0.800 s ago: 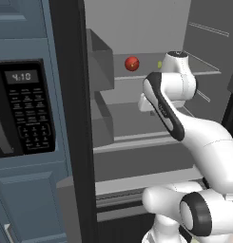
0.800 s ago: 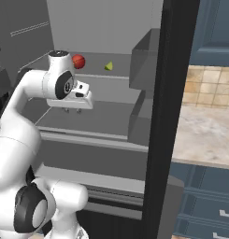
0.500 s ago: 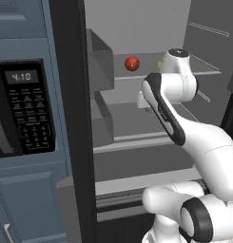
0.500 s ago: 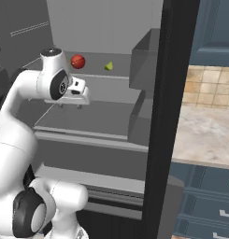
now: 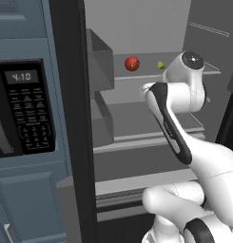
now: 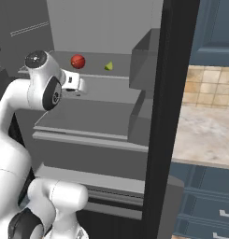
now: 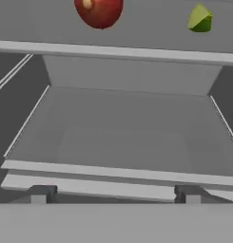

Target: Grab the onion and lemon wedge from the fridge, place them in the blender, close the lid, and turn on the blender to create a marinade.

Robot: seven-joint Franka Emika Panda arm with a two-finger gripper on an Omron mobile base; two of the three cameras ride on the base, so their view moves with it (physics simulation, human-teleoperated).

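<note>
Raised since the earlier frames: the gripper (image 6: 77, 86) now level with the fridge's (image 5: 137, 28) upper shelf (image 5: 151, 72), where before it hung lower, in front of the shelf beneath; arm wrist slightly lower in both base views. Onion (image 5: 132, 63) and lemon wedge (image 5: 160, 64) unmoved, resting side by side but apart on the upper shelf, onion to the left, wedge to the right, both toward the far wall. Jaws spread wide, holding nothing, short of both items. From the hand view: the two dark fingertips (image 7: 43, 193) standing far apart at the bottom, the onion (image 7: 99, 10) cut by the top edge, the wedge (image 7: 200, 18) at upper right, and below them the shelf's front lip and the bare lower shelf (image 7: 122, 137) reaching back to the far wall. Seen from the left base view and not from the others: a black microwave (image 5: 23, 111) with keypad and lit clock set in blue-grey cabinetry left of the dark door edge. Seen from the right base view alone: a marbled worktop (image 6: 204, 140) with tiled wall behind and blue drawers (image 6: 204, 205) under it, right of the fridge; also the onion (image 6: 78, 61) and wedge (image 6: 108, 66) just beyond the gripper.
</note>
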